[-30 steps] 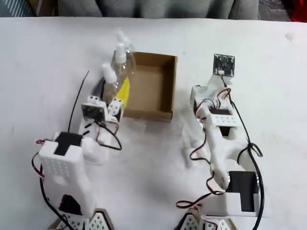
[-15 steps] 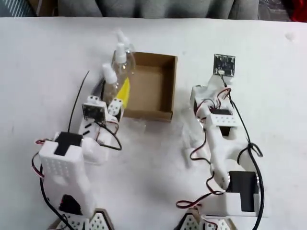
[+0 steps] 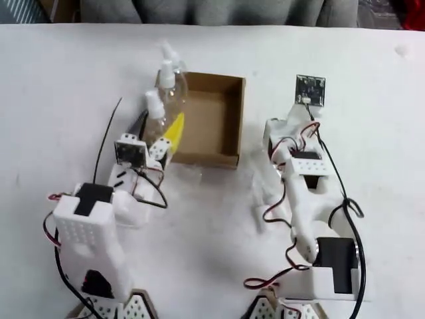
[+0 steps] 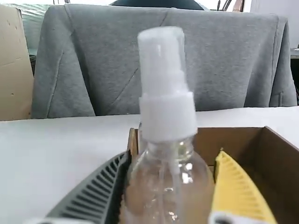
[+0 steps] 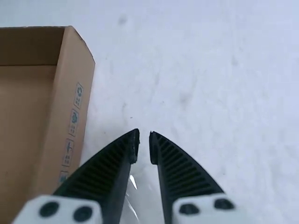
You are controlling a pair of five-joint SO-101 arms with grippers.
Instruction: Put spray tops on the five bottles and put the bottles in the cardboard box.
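We're seeing a clear glossy plastic bottle (image 4: 167, 193) with a matt white plastic spray top (image 4: 164, 88). The cardboard box (image 5: 71, 122) looks plain matt to us.

bottle (image 4: 166, 186) base cut off, box (image 5: 71, 116) partly cropped

Bright, even light falls from above on the white table (image 3: 60, 73), which glares almost flat in the high view. Shadows are soft and short. The inside of the brown cardboard box (image 3: 202, 158) is a shade darker than its rim. Small highlights glint on the clear plastic bottle with the white spray top (image 4: 166, 186), and the grey upholstered chair back (image 4: 84, 60) far behind is evenly lit.
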